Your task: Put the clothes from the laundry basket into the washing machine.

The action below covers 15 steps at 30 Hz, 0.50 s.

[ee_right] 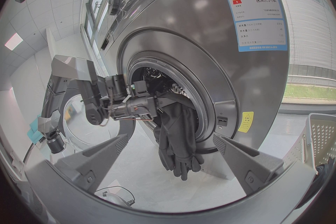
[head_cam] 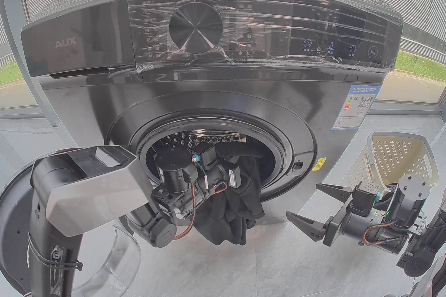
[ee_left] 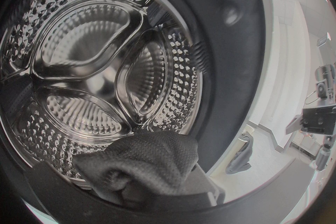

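The left gripper (head_cam: 234, 175) sat at the mouth of the washing machine (head_cam: 223, 93), reaching into the round opening with its wrist just outside the rim. It was closed on the black garment (head_cam: 237, 209). The garment was bunched around that gripper. Part of it lay inside the drum (ee_left: 87, 70); the bulk spilled over the lower lip of the opening and hung down the machine's front toward the floor (head_cam: 260, 265). Whether its ends touched the floor could not be told. In the left wrist view a fold of knit cloth lay low in front of the camera, against the drum's front edge, with dimpled steel and raised paddles behind it.

The right gripper (head_cam: 304, 201) hung low, to the right of the opening and well apart from the garment. Its jaws were spread wide and empty, tips aimed toward the opening.

The laundry basket (head_cam: 399, 158), pale and perforated, stood on the floor to the right of the machine, just behind the right arm.

The door (head_cam: 107, 256) stood open on the left side, its glass bowl below the left arm.

The machine was a dark grey front loader. A dial (head_cam: 195, 27) sat at the centre of the panel, under clear film. A blue label (head_cam: 355, 105) was on the upper right of the front, and a small yellow sticker (head_cam: 318, 164) was just beside the opening's right edge.
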Available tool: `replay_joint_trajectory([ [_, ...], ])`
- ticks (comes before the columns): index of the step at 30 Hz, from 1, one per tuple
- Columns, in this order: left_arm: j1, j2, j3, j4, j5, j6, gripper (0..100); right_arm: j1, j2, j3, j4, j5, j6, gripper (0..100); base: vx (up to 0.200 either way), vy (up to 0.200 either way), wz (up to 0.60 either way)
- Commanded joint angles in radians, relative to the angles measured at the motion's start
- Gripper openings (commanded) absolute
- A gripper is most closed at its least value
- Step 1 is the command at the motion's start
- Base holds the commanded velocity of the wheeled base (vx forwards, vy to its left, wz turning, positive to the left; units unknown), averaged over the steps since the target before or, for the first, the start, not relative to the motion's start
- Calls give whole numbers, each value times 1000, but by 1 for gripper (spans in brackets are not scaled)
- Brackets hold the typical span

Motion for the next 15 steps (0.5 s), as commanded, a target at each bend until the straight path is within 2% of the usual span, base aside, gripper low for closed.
replay_joint_trajectory([
  [1, 39, 134, -166, 80, 10, 0, 0, 0, 2, 1, -1, 1, 0, 100, 0, 0, 0],
  [2, 39, 134, -166, 80, 10, 0, 0, 0, 2, 1, -1, 1, 0, 100, 0, 0, 0],
  [3, 52, 167, -241, 106, 15, -1, 0, 0, 4, 1, -1, 1, 0, 100, 0, 0, 0],
  [6, 60, 193, -339, 165, 45, -1, 0, -4, 8, 1, -1, 1, 0, 100, 0, 0, 0],
  [11, 77, 219, -431, 231, 76, 0, 0, -7, 16, 1, -1, 2, 1, 100, 0, 0, 0],
  [15, 114, 226, -499, 339, 93, 0, 0, -4, 24, 1, -1, 2, 1, 100, 0, 0, 0],
])
